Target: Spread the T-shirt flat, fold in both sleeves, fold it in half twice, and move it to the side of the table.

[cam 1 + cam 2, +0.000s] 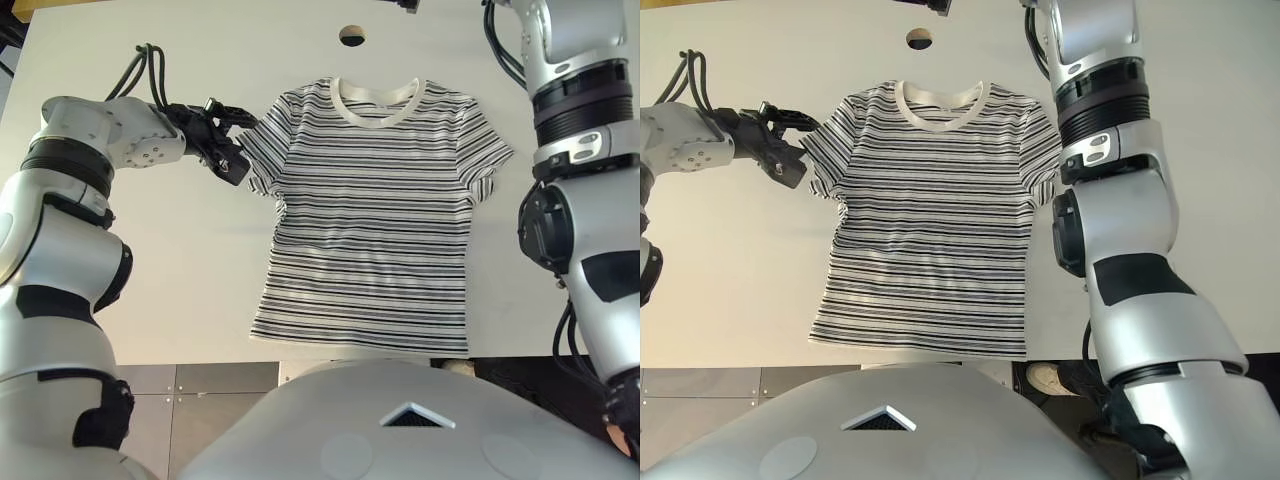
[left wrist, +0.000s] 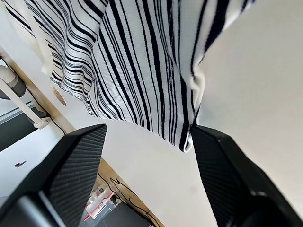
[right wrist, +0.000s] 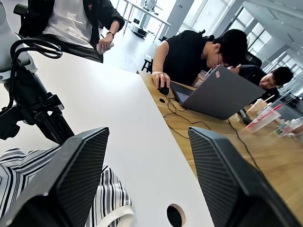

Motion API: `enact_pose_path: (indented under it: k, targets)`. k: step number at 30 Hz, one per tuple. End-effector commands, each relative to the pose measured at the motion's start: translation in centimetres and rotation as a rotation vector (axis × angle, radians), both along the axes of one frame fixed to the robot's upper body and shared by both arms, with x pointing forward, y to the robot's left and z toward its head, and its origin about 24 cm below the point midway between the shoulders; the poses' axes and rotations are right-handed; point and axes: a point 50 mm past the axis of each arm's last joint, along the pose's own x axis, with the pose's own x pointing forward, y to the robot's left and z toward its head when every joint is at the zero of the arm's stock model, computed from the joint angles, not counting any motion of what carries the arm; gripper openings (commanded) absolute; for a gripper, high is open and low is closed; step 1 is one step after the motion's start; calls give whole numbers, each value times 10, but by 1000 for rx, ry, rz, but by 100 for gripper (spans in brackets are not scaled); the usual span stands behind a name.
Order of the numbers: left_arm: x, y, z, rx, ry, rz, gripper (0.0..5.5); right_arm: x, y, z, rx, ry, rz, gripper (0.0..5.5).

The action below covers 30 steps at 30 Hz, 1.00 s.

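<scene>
Left pincer [image 1: 238, 143] is spread, moving slowly at the outer hem of the left sleeve [image 1: 262, 150].

Left eye view: striped T-shirt [image 1: 370, 215] lies flat mid-tabletop [image 1: 150, 260], collar away from the robot, both sleeves out, neither folded. My read: spreading is done and the sleeve fold is the step in hand, left side first. Next move calls for closing on the hem, a small lift, then carrying it inward over the chest without dragging the body out of square.

Right eye view: same layout. The right arm [image 1: 1100, 130] rises past the right sleeve [image 1: 1040, 140].

Left wrist view: adds what the head views lack. The sleeve corner sits in the gap between the two fingers, right by one finger [image 2: 222, 179]. Can't tell if it touches. Nothing pinched.

Right wrist view: right pincer [image 3: 149, 165] is spread and empty, held above the tabletop at the collar end, with a round hole [image 3: 176, 215] below it. It also catches the left pincer farther off, beside the stripes.
</scene>
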Motion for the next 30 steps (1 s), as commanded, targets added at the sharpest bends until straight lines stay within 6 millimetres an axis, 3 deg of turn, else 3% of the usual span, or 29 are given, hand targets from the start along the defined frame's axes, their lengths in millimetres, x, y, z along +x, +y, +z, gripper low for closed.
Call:
enact_pose_path:
  k: [1,6,18,30]
  targets:
    - [-18,8,-27,89,119,-19,332,-1,-2,-5,-6,16,-14,310]
    - [-20,17,-23,108,135,-14,332,0,-2,-7,-6,23,-30,310]
    - [-8,28,14,-19,53,63,332,5,-9,-27,-72,54,-81,310]
    - [-18,23,-18,74,106,25,332,3,-7,-22,-40,50,-66,310]
